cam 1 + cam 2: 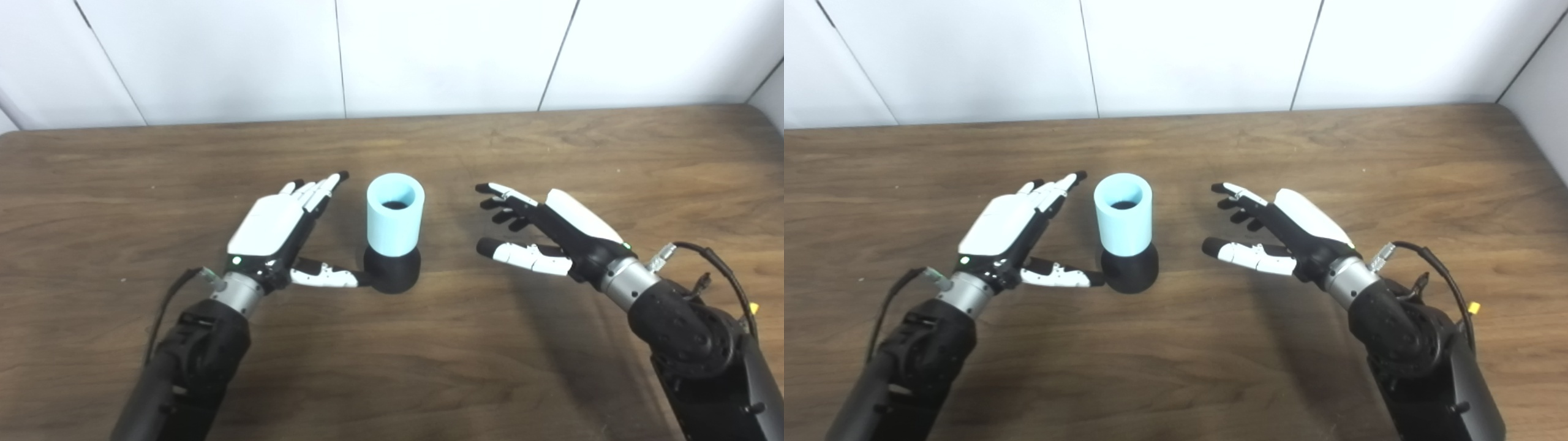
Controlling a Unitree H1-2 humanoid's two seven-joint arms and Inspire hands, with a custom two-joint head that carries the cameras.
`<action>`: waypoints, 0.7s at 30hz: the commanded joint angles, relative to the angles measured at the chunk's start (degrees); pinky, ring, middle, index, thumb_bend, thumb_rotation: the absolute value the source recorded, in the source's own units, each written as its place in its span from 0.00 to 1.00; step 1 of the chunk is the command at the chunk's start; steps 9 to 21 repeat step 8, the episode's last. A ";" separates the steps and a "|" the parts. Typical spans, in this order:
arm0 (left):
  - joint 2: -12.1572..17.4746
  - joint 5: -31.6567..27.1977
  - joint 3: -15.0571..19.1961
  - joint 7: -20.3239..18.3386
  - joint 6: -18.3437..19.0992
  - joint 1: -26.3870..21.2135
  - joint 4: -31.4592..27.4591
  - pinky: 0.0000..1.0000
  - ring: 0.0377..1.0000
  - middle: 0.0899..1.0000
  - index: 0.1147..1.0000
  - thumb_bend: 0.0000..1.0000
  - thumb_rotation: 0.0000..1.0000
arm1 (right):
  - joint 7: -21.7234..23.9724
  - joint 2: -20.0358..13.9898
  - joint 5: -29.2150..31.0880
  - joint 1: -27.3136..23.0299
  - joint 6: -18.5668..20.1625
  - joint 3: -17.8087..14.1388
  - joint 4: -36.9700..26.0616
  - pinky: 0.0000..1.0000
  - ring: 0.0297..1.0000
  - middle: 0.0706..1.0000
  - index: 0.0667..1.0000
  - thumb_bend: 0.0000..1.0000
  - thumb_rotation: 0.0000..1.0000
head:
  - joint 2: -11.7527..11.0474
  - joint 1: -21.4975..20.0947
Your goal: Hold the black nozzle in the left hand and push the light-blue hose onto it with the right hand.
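A light-blue hose (pixel 395 214) stands upright as a short open cylinder, seated on top of the black nozzle (pixel 392 269) on the wooden table (pixel 392 367). My left hand (pixel 278 229) lies open just left of them, fingers stretched out beside the hose, thumb tip reaching to the nozzle's base. Whether the thumb touches it I cannot tell. My right hand (pixel 545 229) hovers open to the right of the pair, fingers spread and pointing toward them, a clear gap between. In the right eye view the hose (pixel 1123 214) and nozzle (pixel 1129 269) sit between both hands.
White wall panels (pixel 392 55) run behind the table's far edge. A cable (pixel 716 263) with a yellow tag loops off my right wrist. Bare wood surrounds the hose and nozzle on all sides.
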 commanded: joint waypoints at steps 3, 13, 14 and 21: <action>1.00 -1.92 2.33 1.22 -1.57 -1.46 -1.55 0.96 0.91 0.92 1.00 1.00 0.57 | -1.99 0.16 1.26 -1.07 0.06 -1.02 -0.91 0.72 0.81 0.86 0.92 0.56 0.90 | -0.09 -0.19; -0.93 -11.50 8.16 2.07 -0.56 1.29 -2.54 0.85 0.90 0.92 1.00 1.00 0.65 | -5.23 2.61 3.18 -0.45 -0.42 -2.13 0.21 0.74 0.82 0.87 0.90 0.56 0.88 | -0.21 -0.24; -0.93 -11.50 8.16 2.07 -0.56 1.29 -2.54 0.85 0.90 0.92 1.00 1.00 0.65 | -5.23 2.61 3.18 -0.45 -0.42 -2.13 0.21 0.74 0.82 0.87 0.90 0.56 0.88 | -0.21 -0.24; -0.93 -11.50 8.16 2.07 -0.56 1.29 -2.54 0.85 0.90 0.92 1.00 1.00 0.65 | -5.23 2.61 3.18 -0.45 -0.42 -2.13 0.21 0.74 0.82 0.87 0.90 0.56 0.88 | -0.21 -0.24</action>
